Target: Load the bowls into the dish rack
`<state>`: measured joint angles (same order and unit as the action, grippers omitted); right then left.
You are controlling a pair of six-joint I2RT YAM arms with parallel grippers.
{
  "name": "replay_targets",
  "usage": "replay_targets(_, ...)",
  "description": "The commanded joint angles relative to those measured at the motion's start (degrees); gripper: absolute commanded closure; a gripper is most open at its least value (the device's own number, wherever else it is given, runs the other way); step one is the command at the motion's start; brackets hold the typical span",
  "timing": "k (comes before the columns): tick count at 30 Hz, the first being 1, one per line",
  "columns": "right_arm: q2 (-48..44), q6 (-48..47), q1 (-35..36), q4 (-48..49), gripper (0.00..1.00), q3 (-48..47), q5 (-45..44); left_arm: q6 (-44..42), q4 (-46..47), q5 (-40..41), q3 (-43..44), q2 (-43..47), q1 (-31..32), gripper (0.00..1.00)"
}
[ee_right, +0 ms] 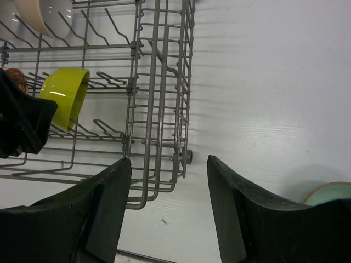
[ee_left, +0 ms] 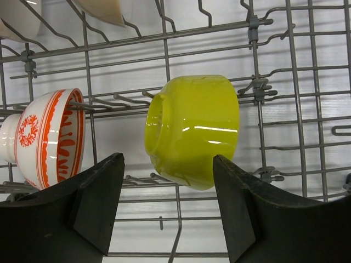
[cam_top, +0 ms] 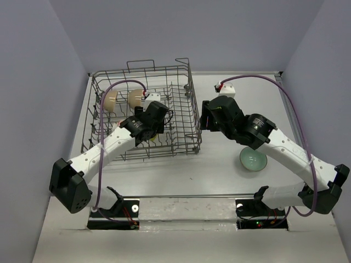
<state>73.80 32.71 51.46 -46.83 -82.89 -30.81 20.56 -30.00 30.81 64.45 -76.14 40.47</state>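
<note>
The grey wire dish rack (cam_top: 189, 109) stands at the back left. Two cream-white bowls (cam_top: 109, 100) (cam_top: 135, 98) lean in its far row. The yellow-green bowl (ee_left: 192, 129) rests on its side among the tines, with the orange-red patterned bowl (ee_left: 52, 137) to its left. My left gripper (ee_left: 167, 181) is open just behind the yellow-green bowl and holds nothing. The pale celadon bowl (cam_top: 253, 160) sits on the table at the right and shows at the edge of the right wrist view (ee_right: 332, 193). My right gripper (ee_right: 169, 175) is open and empty over the table beside the rack's near right corner (ee_right: 159, 164).
A small white block (cam_top: 227, 87) with a red part sits on my right arm. Purple cables arc over both arms. Grey walls close in the table on three sides.
</note>
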Motion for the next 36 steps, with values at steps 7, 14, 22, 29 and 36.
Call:
replay_targets(7,-4.7,-0.6,0.1,-0.5,0.36,-0.3,-3.5,-1.4,-0.1,2.8,4.1,-5.4,0.0,0.25)
replay_targets(14,-5.8,-0.7,0.1,-1.1,0.35,-0.6,-4.2,-1.9,0.7,2.0,4.0,-7.3,0.0,0.25)
replay_targets(22,-5.3,-0.9,0.1,-1.5,0.35,-0.5,-5.0,-1.1,2.0,1.9,2.0,-6.8,0.0,0.26)
replay_targets(29,-8.7,0.8,0.1,-4.4,0.32,-1.0,-15.2,-2.2,1.4,2.0,5.9,-1.6,0.0,0.26)
replay_targets(36,-11.1,9.5,-1.2,-16.6,0.27,1.4,-29.0,-4.4,1.4,-2.0,11.1,7.1,0.0,0.25)
